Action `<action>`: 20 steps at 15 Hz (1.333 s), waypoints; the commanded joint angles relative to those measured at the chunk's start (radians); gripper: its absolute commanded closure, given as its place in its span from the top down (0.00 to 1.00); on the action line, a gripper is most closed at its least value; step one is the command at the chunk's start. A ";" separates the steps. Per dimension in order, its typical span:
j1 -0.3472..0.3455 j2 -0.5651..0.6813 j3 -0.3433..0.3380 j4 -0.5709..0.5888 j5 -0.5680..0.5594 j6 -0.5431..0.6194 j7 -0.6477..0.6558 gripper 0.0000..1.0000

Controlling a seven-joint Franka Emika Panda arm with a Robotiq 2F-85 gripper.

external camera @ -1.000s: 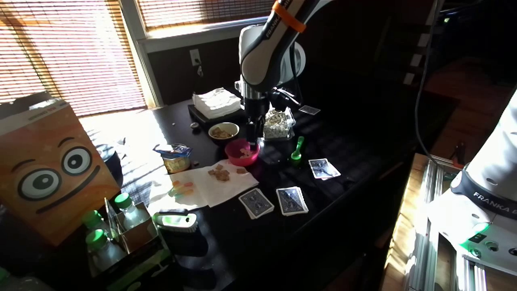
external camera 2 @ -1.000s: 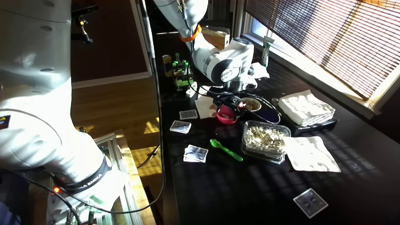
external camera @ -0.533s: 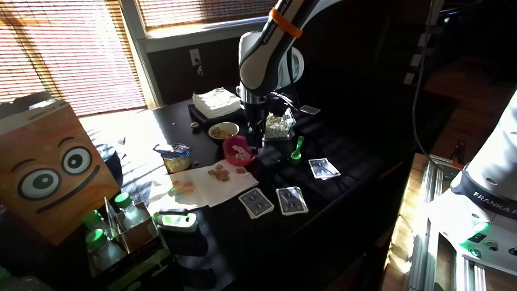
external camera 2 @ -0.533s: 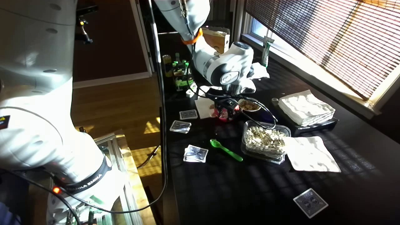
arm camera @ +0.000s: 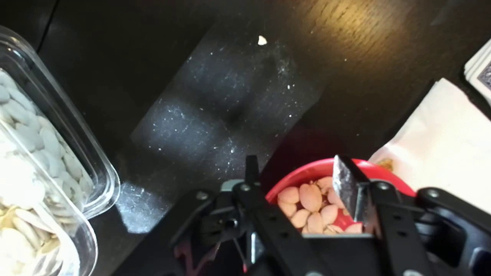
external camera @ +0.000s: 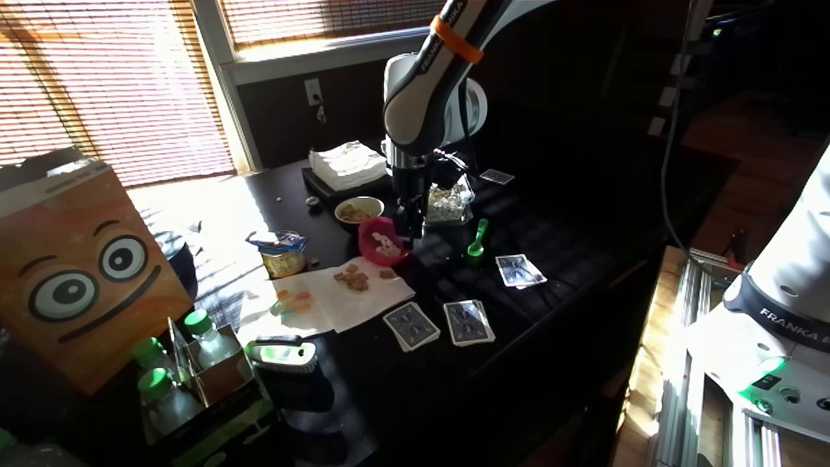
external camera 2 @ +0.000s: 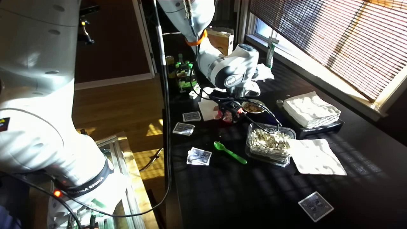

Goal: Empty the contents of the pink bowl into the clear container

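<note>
The pink bowl (external camera: 371, 235) stands on the dark table, tilted with its right side low in an exterior view; pale oval seeds lie in it. In an exterior view (external camera 2: 227, 118) the gripper mostly covers it. My gripper (arm camera: 296, 165) is open at the bowl's rim: in the wrist view one finger is over the bowl's inside (arm camera: 378, 171) and the other is outside the rim. The clear container (external camera 2: 268, 158) holds many whitish seeds and stands upright beside the bowl; it also shows at the left of the wrist view (arm camera: 110, 188), apart from the gripper.
A pale bowl (external camera: 375, 206) with brown cereal stands close behind the pink bowl. A green spoon (external camera 2: 233, 155), card decks (external camera 2: 199, 156), a napkin (external camera 2: 319, 159), a napkin stack (external camera 2: 311, 108), a tin (external camera: 283, 263) and a bottle carton (external camera: 220, 383) are around.
The gripper has come down at the bowl's rim and shifted slightly. The pink bowl, upright a second ago, has tipped toward the gripper's side, its far side raised. Little differs from half a second ago.
</note>
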 commanded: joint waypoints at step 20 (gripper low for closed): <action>-0.041 0.068 0.037 0.091 0.155 -0.006 0.040 0.57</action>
